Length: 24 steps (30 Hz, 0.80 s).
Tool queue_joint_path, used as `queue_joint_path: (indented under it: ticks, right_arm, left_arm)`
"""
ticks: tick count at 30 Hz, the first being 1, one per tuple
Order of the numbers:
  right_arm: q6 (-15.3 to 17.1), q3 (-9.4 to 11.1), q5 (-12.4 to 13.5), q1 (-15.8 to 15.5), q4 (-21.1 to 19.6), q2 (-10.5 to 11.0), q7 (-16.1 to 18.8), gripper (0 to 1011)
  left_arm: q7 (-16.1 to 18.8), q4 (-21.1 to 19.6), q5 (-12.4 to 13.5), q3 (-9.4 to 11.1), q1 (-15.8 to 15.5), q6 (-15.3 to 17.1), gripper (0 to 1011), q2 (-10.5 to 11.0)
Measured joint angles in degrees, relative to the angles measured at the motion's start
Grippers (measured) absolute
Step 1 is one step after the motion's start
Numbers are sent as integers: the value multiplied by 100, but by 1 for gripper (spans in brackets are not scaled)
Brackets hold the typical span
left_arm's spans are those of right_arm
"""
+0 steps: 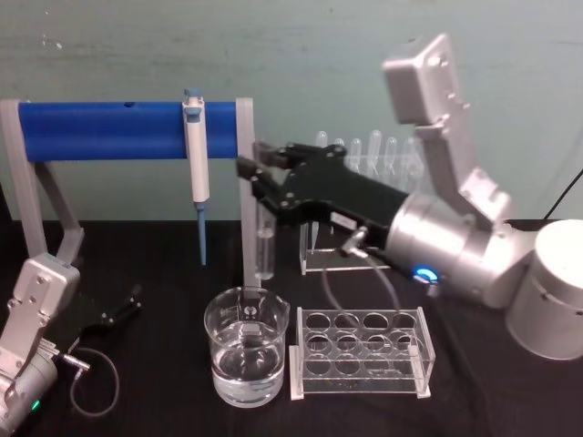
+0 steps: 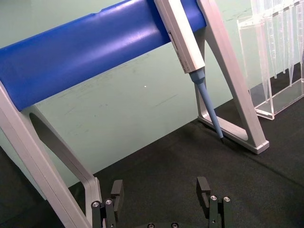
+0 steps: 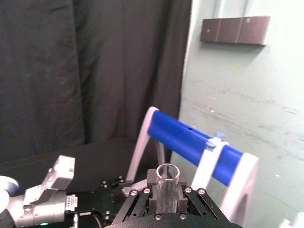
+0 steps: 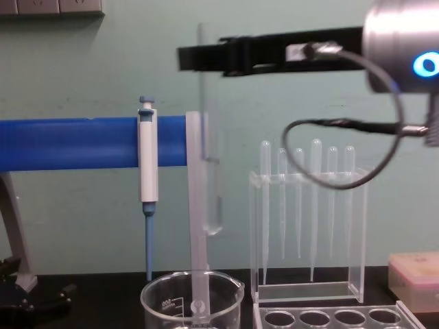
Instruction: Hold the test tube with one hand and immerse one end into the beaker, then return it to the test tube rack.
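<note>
My right gripper [image 1: 258,168] is shut on the test tube [image 1: 265,250], a clear glass tube hanging upright. From the chest view the black fingers grip the test tube [image 4: 211,171] near its open top, and its rounded bottom hangs just above the beaker [image 4: 192,298] without touching it. The beaker [image 1: 246,360] stands on the black table and holds clear liquid. In the right wrist view the tube's rim [image 3: 167,173] sits between the fingers. My left gripper [image 1: 123,307] rests open and holding nothing at the near left, also seen as the left gripper [image 2: 160,190].
A white-and-blue pipettor [image 1: 196,150] hangs on a blue bar stand [image 1: 109,130] behind the beaker. A clear tube rack [image 1: 360,355] sits right of the beaker. A clear stand with several plastic pipettes [image 4: 309,205] is behind it. A pink box [image 4: 415,271] lies far right.
</note>
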Motion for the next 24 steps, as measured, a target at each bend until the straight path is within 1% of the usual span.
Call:
queue_joint_path:
  ticks: [1,2,5,6,7,8,9,12,14,15,20,24]
  right_arm:
    - [16,39,29,-23,-43,40,-19,225]
    - [47,123,80,-87,-131,133,-50,225]
    - [70,254,154,-203,-258,273,-109,225]
    - [79,356,207,-315,-337,374,-153,224]
    - [80,404,232,-369,-374,420,-173,225]
    - [80,404,232,-369,-374,420,-173,225]
    - [72,560,308,-559,-479,564,-249,225]
    - [1,751,412,-827,-545,709,-349,225]
    - [-44,818,460,-954,-550,761,-391,225]
    - [-92,864,504,-1066,-541,798,-429,224]
    - [-249,897,602,-1298,-395,832,-507,225]
    - [-405,805,613,-1383,-188,807,-569,225]
  left_arm:
    - [0,0,0,0,0,0,1000,0]
    - [0,0,0,0,0,0,1000,0]
    - [0,0,0,0,0,0,1000,0]
    - [0,0,0,0,0,0,1000,0]
    - [0,0,0,0,0,0,1000,0]
    - [0,0,0,0,0,0,1000,0]
    - [0,0,0,0,0,0,1000,0]
    - [0,0,0,0,0,0,1000,0]
    - [0,0,0,0,0,0,1000,0]
    - [0,0,0,0,0,0,1000,0]
    - [0,0,0,0,0,0,1000,0]
    - [0,0,0,0,0,0,1000,0]
